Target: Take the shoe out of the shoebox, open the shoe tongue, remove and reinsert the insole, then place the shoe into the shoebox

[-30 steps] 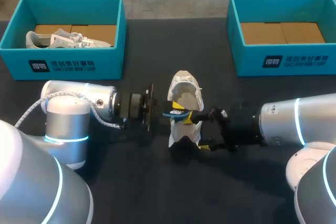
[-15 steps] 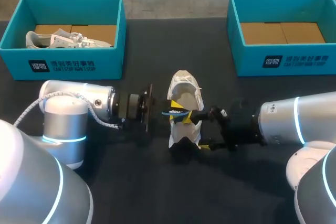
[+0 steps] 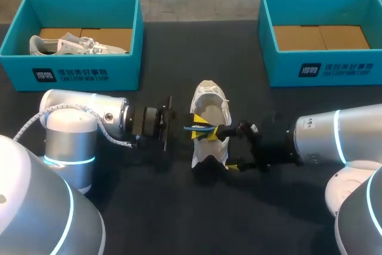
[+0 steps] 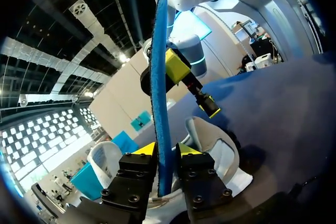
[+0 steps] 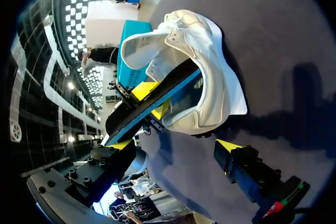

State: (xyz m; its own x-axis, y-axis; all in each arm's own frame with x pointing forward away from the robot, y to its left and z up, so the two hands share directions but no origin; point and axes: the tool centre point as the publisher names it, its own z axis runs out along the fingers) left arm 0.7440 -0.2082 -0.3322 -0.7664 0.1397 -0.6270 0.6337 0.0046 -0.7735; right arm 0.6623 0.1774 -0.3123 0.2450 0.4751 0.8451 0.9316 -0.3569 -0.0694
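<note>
A white shoe (image 3: 210,103) stands mid-table, its opening facing up. The blue insole (image 3: 200,128) lies across that opening, and in the left wrist view the insole (image 4: 160,77) stands edge-on ahead of the shoe (image 4: 210,145). My left gripper (image 3: 190,129) reaches in from the left. In its own view the gripper (image 4: 164,150) has the insole between its yellow tips, with a thin gap on one side. My right gripper (image 3: 228,147) stands wide open around the shoe's heel end. In its wrist view that gripper (image 5: 176,145) frames the shoe (image 5: 210,56) and insole (image 5: 157,98).
A teal shoebox (image 3: 18,58) at the back left holds a second white shoe (image 3: 77,45). Another teal shoebox (image 3: 280,64) at the back right shows only its cardboard floor. Dark tabletop lies bare in front of both arms.
The left gripper's fingers have eased apart around the insole, and the left arm has crept slightly left away from the shoe. The right arm has stayed put.
</note>
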